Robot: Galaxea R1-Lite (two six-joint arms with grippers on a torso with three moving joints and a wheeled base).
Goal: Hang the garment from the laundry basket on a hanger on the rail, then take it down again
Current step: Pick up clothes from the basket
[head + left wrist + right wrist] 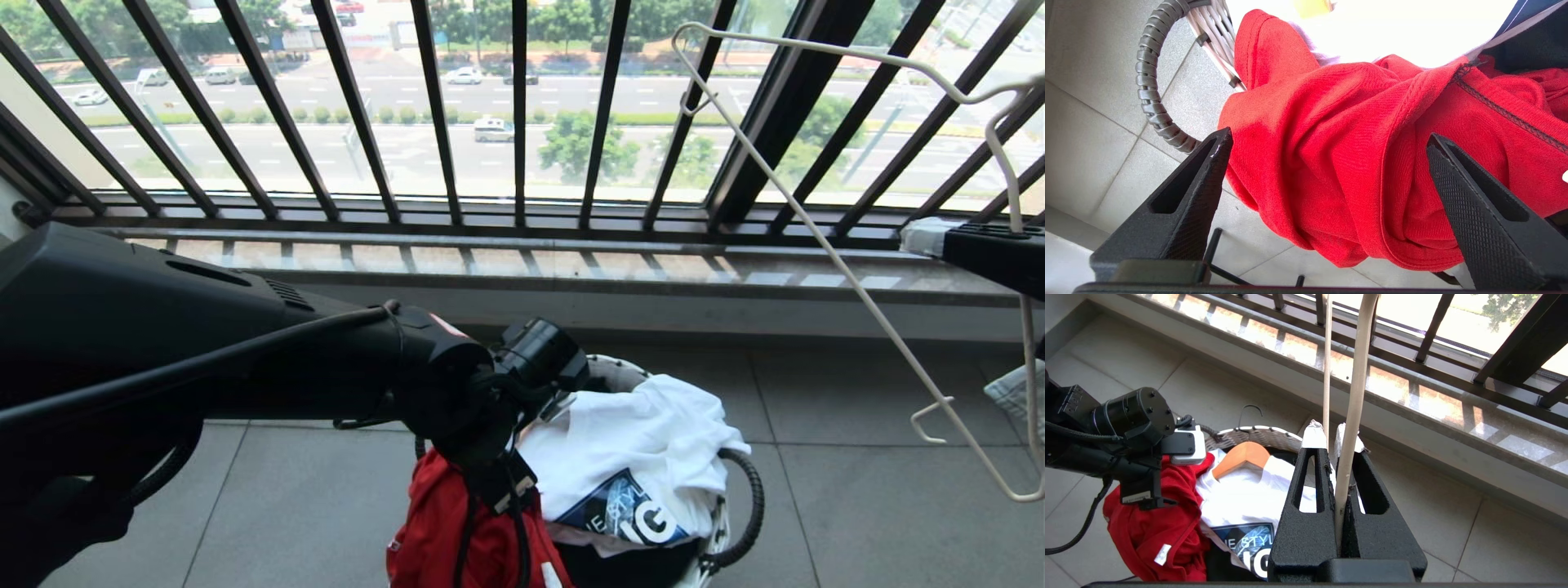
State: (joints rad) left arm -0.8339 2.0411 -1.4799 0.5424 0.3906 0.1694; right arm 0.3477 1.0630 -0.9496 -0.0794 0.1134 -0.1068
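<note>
**A:** Where are the 2 hands right now, and what are they doing?

**B:** The left hand [1327,143] hangs just above the basket, fingers spread wide with nothing between them yet. Directly in front of the gap is the red T-shirt [1339,163], bunched into a thick fold that spills over the basket's rim. The right hand [1337,457] is off to the right, held higher, its fingers pinched shut on the cream wire hanger [816,229], which stands up against the window bars.

**A:** Where does the shirt lie from the left hand?

**B:** Straight ahead of and below it. The hanging fold runs roughly from the basket's edge down toward the tiled floor [310,506], and it crosses the open gap, so each finger has cloth in front of it. I judge a short reach forward and a squeeze would catch it.

**A:** What else is close by?

**B:** The laundry basket [735,523] sits on the floor under the window, with a black loop handle. A white printed T-shirt [645,441] lies heaped just beside the red one, on the side toward the right hand. A wooden hanger [1241,455] sits inside it, showing at the neck. The left arm is clearly the nearer one to the red shirt.
</note>
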